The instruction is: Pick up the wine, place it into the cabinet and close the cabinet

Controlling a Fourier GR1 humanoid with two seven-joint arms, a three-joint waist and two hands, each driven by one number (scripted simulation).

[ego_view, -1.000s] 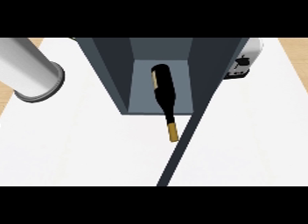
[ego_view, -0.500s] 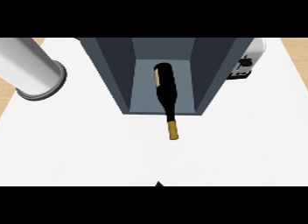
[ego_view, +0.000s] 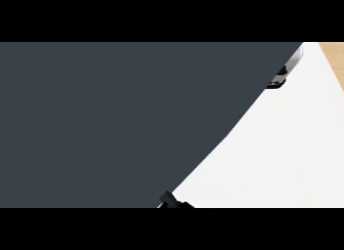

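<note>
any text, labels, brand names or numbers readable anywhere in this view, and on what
None can be read. A plain dark grey panel fills most of the head view and bears no writing. The white counter is unmarked. The small grey and black object at the panel's upper right edge shows no legible marking.

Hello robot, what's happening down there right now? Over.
Dark grey panel blocks most of the view. Wine unseen. Robot hand state unclear; black bit at bottom edge. White counter visible right.

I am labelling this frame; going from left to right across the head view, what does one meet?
Dark grey panel filling most of the view → small black part at the bottom edge → white counter → grey-and-black object at the top → wooden floor.
</note>
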